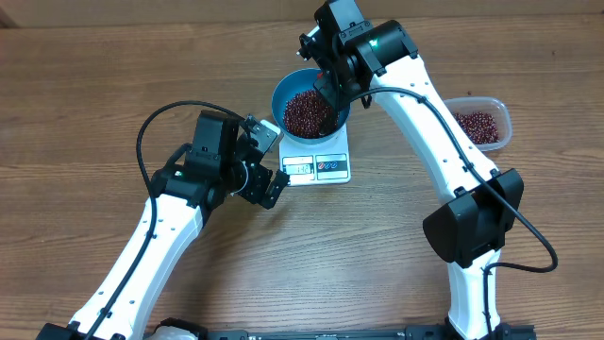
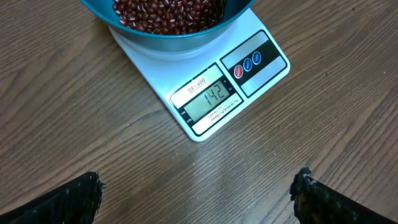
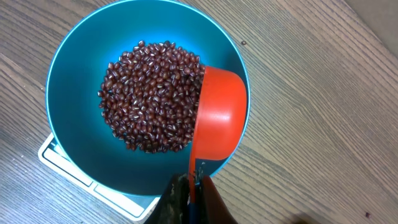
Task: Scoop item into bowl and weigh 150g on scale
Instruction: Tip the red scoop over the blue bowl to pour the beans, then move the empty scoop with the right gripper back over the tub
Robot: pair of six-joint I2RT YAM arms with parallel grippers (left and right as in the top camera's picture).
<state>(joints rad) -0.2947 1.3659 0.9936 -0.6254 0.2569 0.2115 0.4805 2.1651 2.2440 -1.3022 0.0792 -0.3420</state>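
- The left hand (image 1: 272, 161) hovers over the wooden bench (image 1: 94, 76) just left of the scale, fingers spread wide apart and holding nothing. Its own camera catches only the two dark fingertips (image 2: 81, 200) at the bottom corners.
- A black cable (image 1: 149, 127) loops out beside the left arm, well apart from the task's things.
- The scale (image 1: 319, 168) lies flat mid-bench. From overhead its display is too small to read; the left wrist view shows the digits 142 and three round buttons beside them.
- The blue bowl (image 1: 281, 94) stands on the scale's far half and hides that part of the platform. The beans (image 1: 310, 111) lie heaped inside it.
- The right hand (image 3: 193, 202) is clamped on the handle of a red scoop (image 3: 219, 118), which hangs tipped over the bowl's right rim. Only the scoop's rounded back shows, so its inside is hidden. From overhead, the hand itself covers most of the scoop.
- A clear tub (image 1: 483, 123) with more beans sits at the far right, its left edge cut off by the right arm.
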